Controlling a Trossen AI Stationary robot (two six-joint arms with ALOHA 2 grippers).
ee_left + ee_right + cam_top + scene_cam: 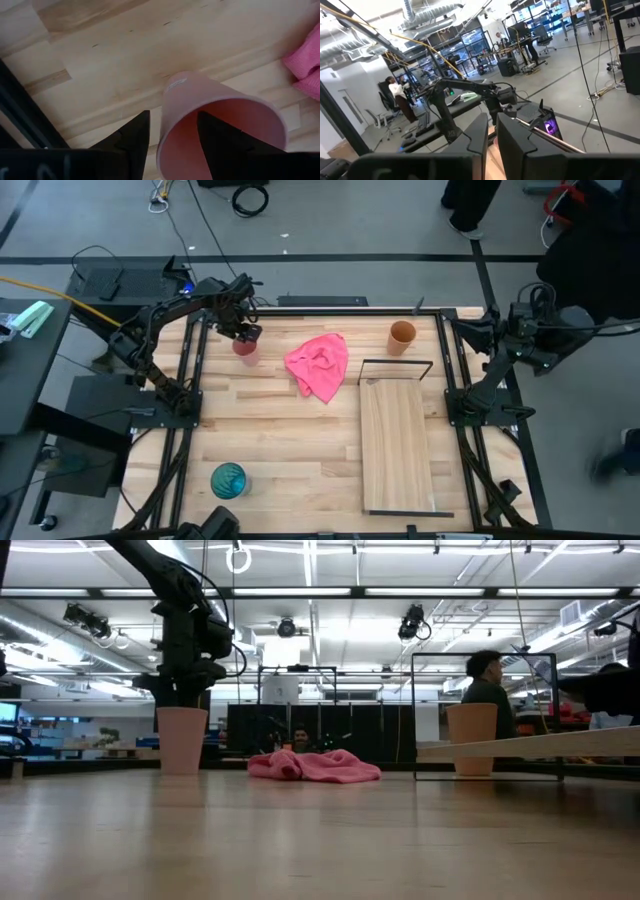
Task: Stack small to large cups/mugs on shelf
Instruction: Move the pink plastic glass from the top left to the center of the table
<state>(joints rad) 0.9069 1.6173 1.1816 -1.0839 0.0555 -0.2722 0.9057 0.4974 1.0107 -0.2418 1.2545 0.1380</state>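
Note:
A pale pink cup (245, 348) stands upright on its base at the table's far left and also shows in the low view (182, 740). My left gripper (244, 335) is open and points down over it. In the left wrist view (173, 114) one finger stands outside the cup (220, 107) and one inside it, with the rim wall between them and a gap on each side. An orange-brown cup (402, 337) stands at the far right. A teal cup (228, 479) stands near left. The shelf board (398, 445) lies at the right. My right gripper (492, 135) is slightly open and raised at the table's right edge.
A crumpled pink cloth (320, 365) lies between the pink and orange-brown cups. The shelf's black wire frame (396, 363) stands at its far end, just near of the orange-brown cup. A person (487, 680) is in the room behind the table.

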